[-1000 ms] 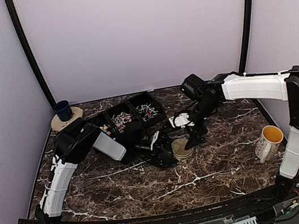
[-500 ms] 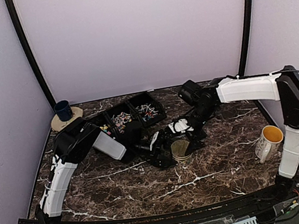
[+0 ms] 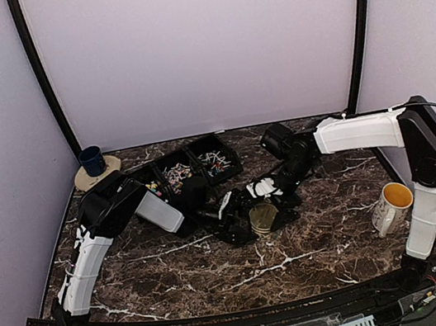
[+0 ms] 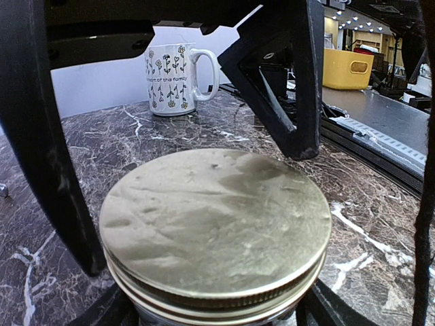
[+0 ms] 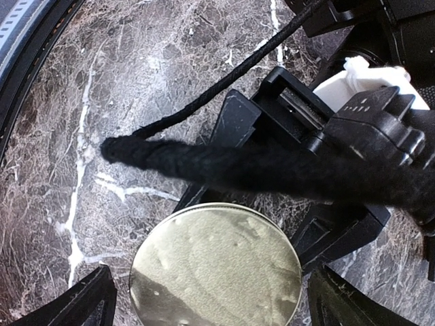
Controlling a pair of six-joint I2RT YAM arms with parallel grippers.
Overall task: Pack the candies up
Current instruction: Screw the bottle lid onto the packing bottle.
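The candies (image 3: 176, 172) lie in black bins at the back left, colourful ones (image 3: 154, 188) in the left bin and pale ones (image 3: 216, 160) in the right. A jar with a round gold lid (image 3: 262, 217) stands mid-table. My left gripper (image 3: 240, 218) is shut on the jar just below the lid (image 4: 214, 224); its fingertips (image 4: 109, 314) hug the jar's sides. My right gripper (image 3: 278, 196) is open over the lid (image 5: 214, 268), with its fingers (image 5: 75, 300) wide on either side and not touching it. The jar's contents are hidden.
A flowered white mug (image 3: 394, 205) stands at the right, also in the left wrist view (image 4: 170, 78). A dark blue cup (image 3: 92, 160) sits on a coaster at the back left corner. A black cable (image 5: 224, 159) crosses above the lid.
My right gripper has come down a little over the jar's lid. The left gripper and jar have stayed put.
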